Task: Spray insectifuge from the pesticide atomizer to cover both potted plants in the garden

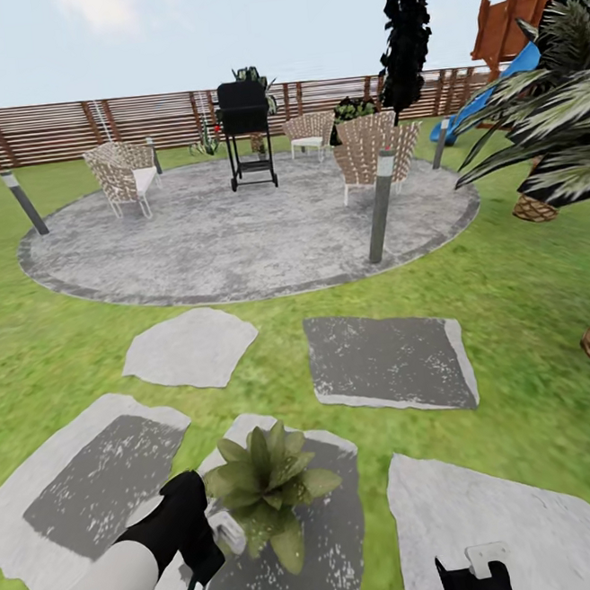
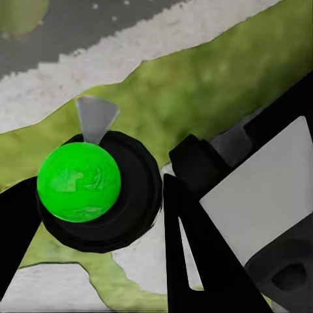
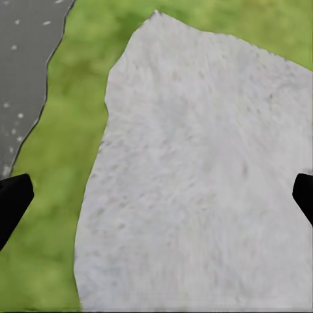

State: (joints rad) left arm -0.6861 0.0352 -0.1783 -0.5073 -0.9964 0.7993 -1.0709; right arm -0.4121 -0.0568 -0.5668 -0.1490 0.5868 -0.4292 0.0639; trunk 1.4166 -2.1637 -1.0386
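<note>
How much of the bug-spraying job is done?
Picking up looks done: the left pincer holds the atomizer and is right beside one potted plant on a stepping stone. No spray mist shows. Left: covering this plant, then finding a second one. The right pincer hangs open over stone.

No legible text, labels, brands, numbers or signs in any of the three views.
</note>
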